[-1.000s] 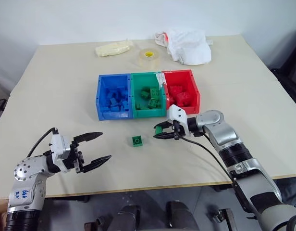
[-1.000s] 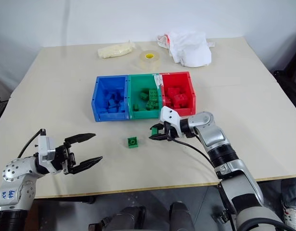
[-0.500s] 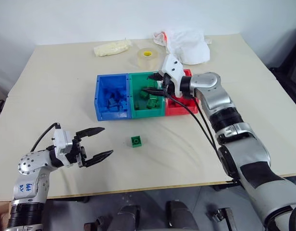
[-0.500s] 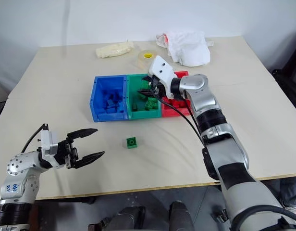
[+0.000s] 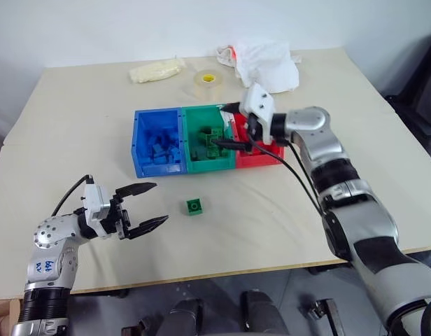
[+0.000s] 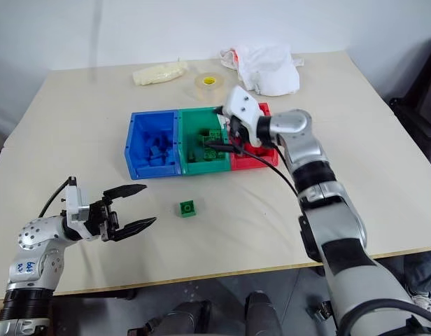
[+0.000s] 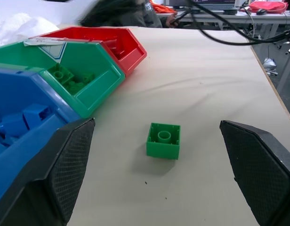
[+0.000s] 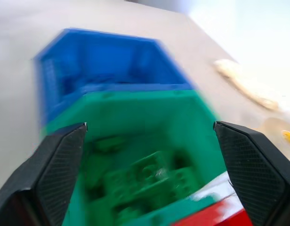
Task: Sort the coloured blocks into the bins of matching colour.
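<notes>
Hovering over the green bin [image 5: 209, 138], the right gripper [image 5: 225, 126] has its 2 fingers spread wide with nothing between them, green blocks [image 8: 149, 181] lying in the bin below. Joined to that bin are the blue bin [image 5: 157, 141] with blue blocks and the red bin [image 5: 261, 154]. 1 green block [image 5: 195, 206] lies alone on the table [image 5: 75, 126] in front of the bins, near the left gripper [image 5: 144, 205], whose fingers also stand wide apart and empty.
</notes>
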Controlling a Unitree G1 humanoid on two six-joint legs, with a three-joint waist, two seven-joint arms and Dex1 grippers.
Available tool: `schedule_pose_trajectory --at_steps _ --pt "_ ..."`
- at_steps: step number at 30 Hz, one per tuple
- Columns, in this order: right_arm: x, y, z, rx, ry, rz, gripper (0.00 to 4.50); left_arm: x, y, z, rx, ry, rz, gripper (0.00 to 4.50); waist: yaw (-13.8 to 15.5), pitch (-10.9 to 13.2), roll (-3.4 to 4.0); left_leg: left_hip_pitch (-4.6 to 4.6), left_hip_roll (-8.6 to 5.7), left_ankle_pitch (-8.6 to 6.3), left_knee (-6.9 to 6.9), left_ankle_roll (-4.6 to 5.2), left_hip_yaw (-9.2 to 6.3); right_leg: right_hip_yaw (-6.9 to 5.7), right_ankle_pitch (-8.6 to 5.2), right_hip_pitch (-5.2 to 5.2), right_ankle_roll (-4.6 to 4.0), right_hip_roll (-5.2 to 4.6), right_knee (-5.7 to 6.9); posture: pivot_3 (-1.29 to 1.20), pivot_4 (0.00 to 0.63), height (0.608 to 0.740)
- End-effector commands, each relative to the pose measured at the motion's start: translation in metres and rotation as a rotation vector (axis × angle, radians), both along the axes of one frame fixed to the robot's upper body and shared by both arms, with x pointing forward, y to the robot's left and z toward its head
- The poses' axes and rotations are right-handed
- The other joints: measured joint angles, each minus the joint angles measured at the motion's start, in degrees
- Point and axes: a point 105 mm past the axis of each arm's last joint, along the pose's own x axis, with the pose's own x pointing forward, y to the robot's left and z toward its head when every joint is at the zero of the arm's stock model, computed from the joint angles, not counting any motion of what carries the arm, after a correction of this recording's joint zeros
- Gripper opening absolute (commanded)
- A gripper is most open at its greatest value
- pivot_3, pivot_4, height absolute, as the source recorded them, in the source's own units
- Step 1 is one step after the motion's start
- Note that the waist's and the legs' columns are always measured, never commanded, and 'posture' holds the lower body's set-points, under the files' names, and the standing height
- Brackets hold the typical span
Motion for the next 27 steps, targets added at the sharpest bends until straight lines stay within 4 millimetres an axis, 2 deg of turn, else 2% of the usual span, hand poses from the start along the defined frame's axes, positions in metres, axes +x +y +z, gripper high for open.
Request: schedule_pose_trajectory --at_steps 1,5,8,11,13,17,20,23,27 --pt "-0.033 -0.017 -0.002 -0.036 0.005 0.135 4.49 -0.005 0.004 0.004 0.002 -0.032 0.015 4.5 0.25 0.0 0.0 -0.01 0.0 0.0 0.01 0.0 0.01 0.0 0.0 0.0 0.0 -0.01 -0.02 0.0 0.15 0.74" --pt "-0.059 -0.054 -0.024 -0.095 0.088 0.168 4.49 -0.014 0.012 0.002 0.012 -0.026 0.054 4.5 0.55 0.01 0.01 -0.03 -0.02 -0.01 0.06 0.02 0.05 0.01 0.0 0.01 0.0 -0.02 -0.09 0.0 0.15 0.74" --pt "-0.072 -0.079 -0.036 -0.126 0.161 0.147 4.49 -0.026 0.02 0.0 0.033 -0.017 0.092 4.5 0.58 0.01 0.01 0.0 0.03 -0.02 0.03 0.01 0.09 0.03 0.0 0.0 0.0 0.0 -0.25 0.0 0.15 0.74" --pt "-0.076 -0.103 -0.046 -0.15 0.221 0.09 4.49 -0.042 0.033 -0.003 0.07 0.004 0.148 4.5 0.77 0.01 0.01 0.01 0.05 -0.02 0.02 0.01 0.16 0.08 -0.01 0.01 -0.02 0.0 -0.29 0.0 0.15 0.74" --pt "-0.076 -0.117 -0.05 -0.167 0.245 0.044 4.49 -0.061 0.045 -0.004 0.084 0.033 0.196 4.5 0.8 0.01 0.01 0.02 0.07 -0.03 0.03 0.02 0.25 0.1 -0.02 0.01 -0.03 0.01 -0.33 0.0 0.15 0.74" --pt "-0.075 -0.12 -0.049 -0.161 0.252 0.023 4.49 -0.079 0.06 -0.003 0.115 0.052 0.267 4.5 1.74 0.05 0.07 0.03 0.09 -0.04 0.01 0.06 0.38 0.15 -0.03 0.08 -0.05 0.01 -0.59 0.0 0.15 0.74" --pt "-0.075 -0.116 -0.048 -0.144 0.251 0.035 4.49 -0.084 0.061 0.001 0.123 0.042 0.301 4.5 2.51 0.05 0.07 0.03 0.09 -0.03 0.06 0.09 0.36 0.16 -0.03 0.22 -0.07 -0.01 -0.74 0.0 0.15 0.74" --pt "-0.075 -0.112 -0.047 -0.136 0.248 0.04 4.49 -0.085 0.056 0.003 0.123 0.037 0.307 4.5 3.23 0.05 0.07 0.02 0.07 -0.06 0.08 0.14 0.4 0.16 -0.02 0.26 -0.07 -0.02 -0.85 0.0 0.15 0.74" --pt "-0.074 -0.108 -0.047 -0.127 0.239 0.036 4.49 -0.074 0.034 0.002 0.116 0.031 0.261 4.5 3.49 0.05 0.07 0.01 0.07 -0.07 0.05 0.15 0.38 0.15 -0.02 0.29 -0.07 -0.02 -0.94 0.0 0.15 0.74"
